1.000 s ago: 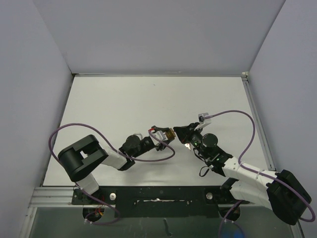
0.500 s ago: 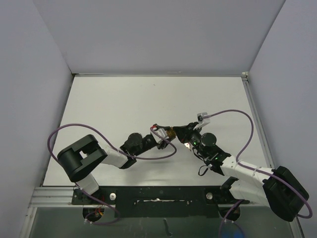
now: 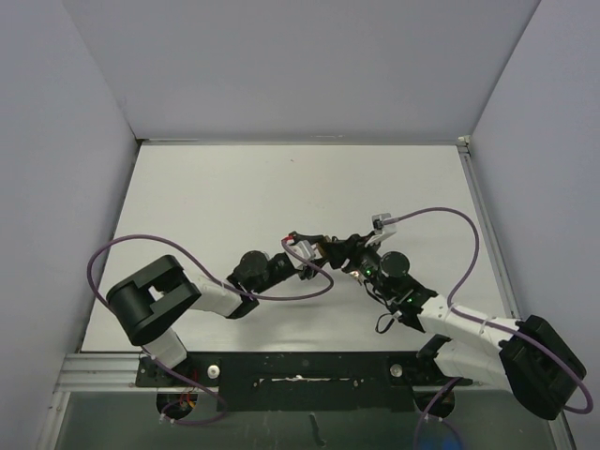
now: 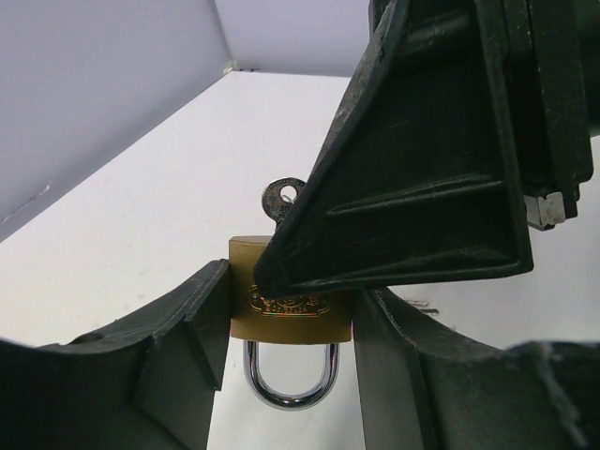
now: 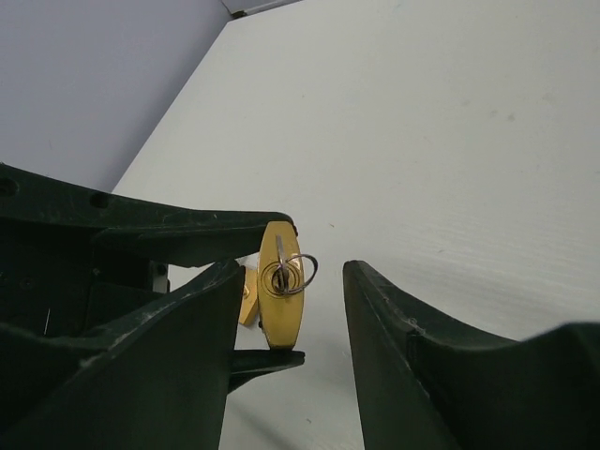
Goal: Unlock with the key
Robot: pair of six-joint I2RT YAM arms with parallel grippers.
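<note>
My left gripper is shut on a brass padlock and holds it by its sides above the table, keyhole end pointing at the right arm. Its steel shackle is closed. A small key with a wire ring sits in the keyhole; its head also shows in the left wrist view. My right gripper is open, its fingers on either side of the key and not touching it. In the top view the padlock sits between the left gripper and the right gripper.
The white table is walled at the back and on both sides. Purple cables loop from both arms. A small metal piece lies on the table beyond the padlock.
My right gripper has opened, so its fingers now flank the key. My left gripper has risen slightly with the padlock.
</note>
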